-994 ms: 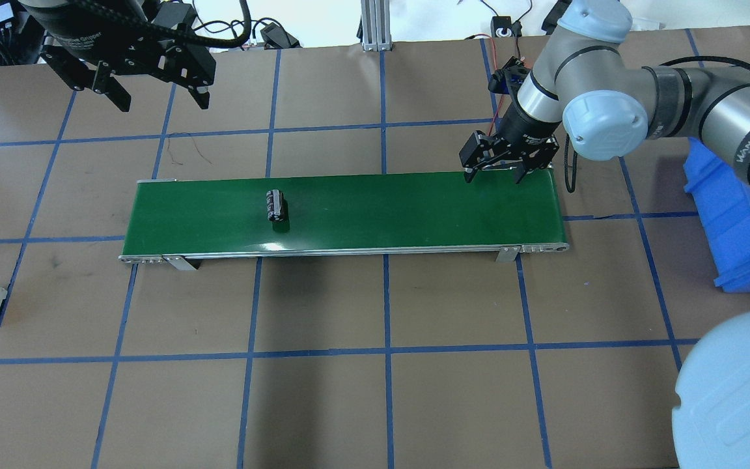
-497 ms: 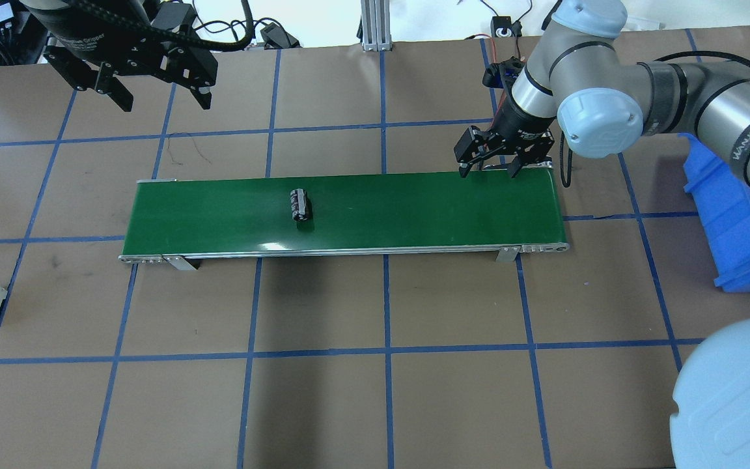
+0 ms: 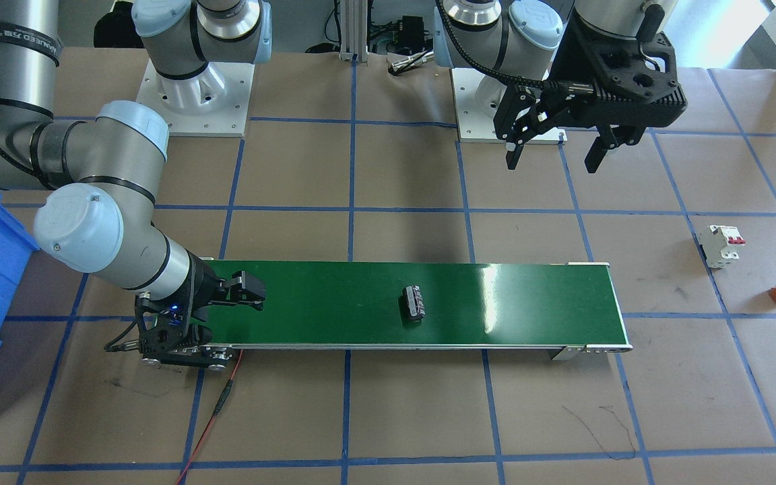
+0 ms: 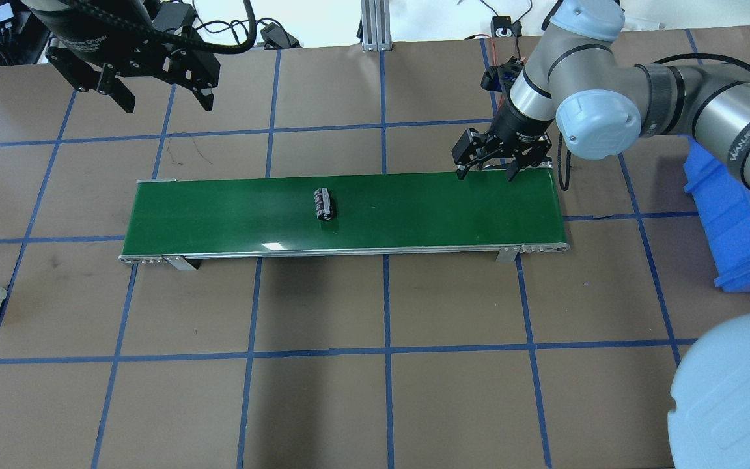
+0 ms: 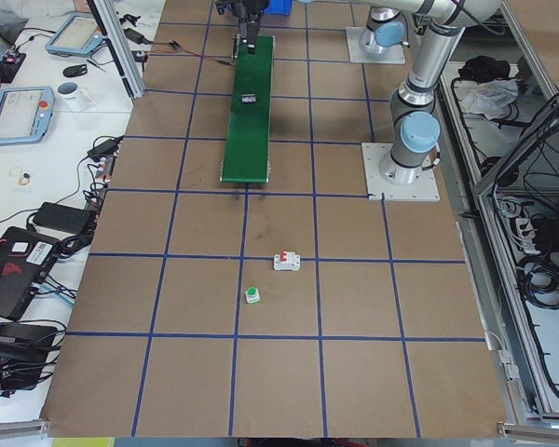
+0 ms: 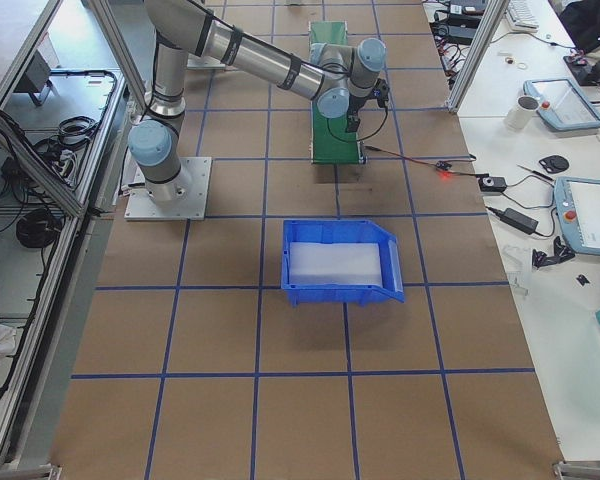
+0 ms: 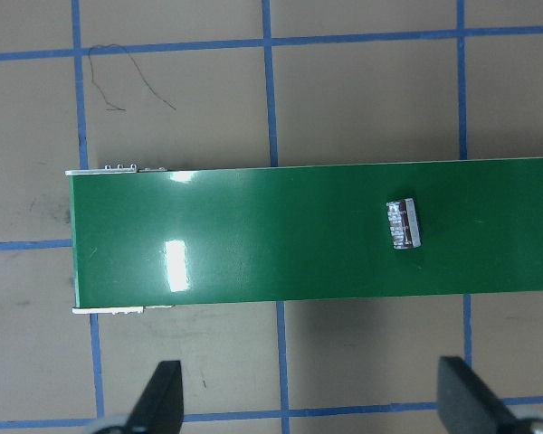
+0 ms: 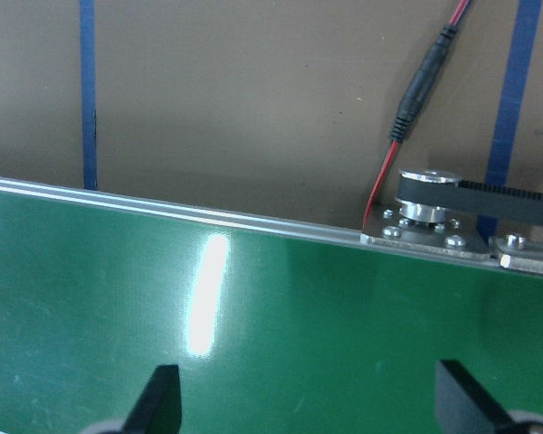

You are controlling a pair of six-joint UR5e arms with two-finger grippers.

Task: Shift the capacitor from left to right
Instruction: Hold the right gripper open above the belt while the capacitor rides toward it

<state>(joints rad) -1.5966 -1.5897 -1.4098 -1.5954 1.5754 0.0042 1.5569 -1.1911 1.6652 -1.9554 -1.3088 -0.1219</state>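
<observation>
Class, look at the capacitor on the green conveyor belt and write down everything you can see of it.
The capacitor is a small, stubby, dark cylinder with pale silvery markings on its body and lighter ends. It lies on its side, its long axis roughly across the green conveyor belt, a little to the robot's left of the belt's middle. It rests only on the belt's surface, and nothing else touches it. Any print on it is too small to read.

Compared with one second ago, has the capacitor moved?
Yes. In the overhead view the capacitor has shifted rightward along the belt, away from its left end and nearer the tape line and the right gripper.
</observation>
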